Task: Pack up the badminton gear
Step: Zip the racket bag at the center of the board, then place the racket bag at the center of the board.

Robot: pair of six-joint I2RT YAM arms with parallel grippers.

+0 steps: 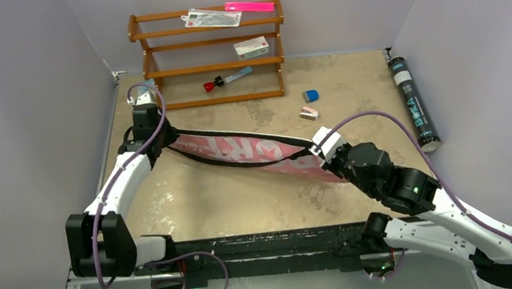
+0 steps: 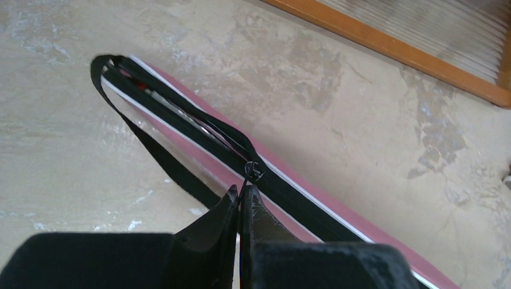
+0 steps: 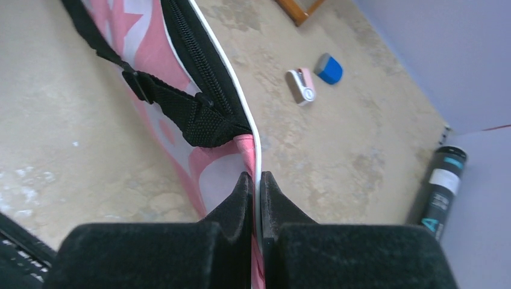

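pink bag [image 1: 246, 149]; contents barely visible

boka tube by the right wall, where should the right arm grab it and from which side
Mid-body, from above, closing across its narrow width. The black tube lies flat, lengthwise beside the right wall, so a side approach looks blocked and it could roll.

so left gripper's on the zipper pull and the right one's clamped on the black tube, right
No: the right gripper is clamped on the edge of the pink bag, per the right wrist view; the black tube lies by the wall.
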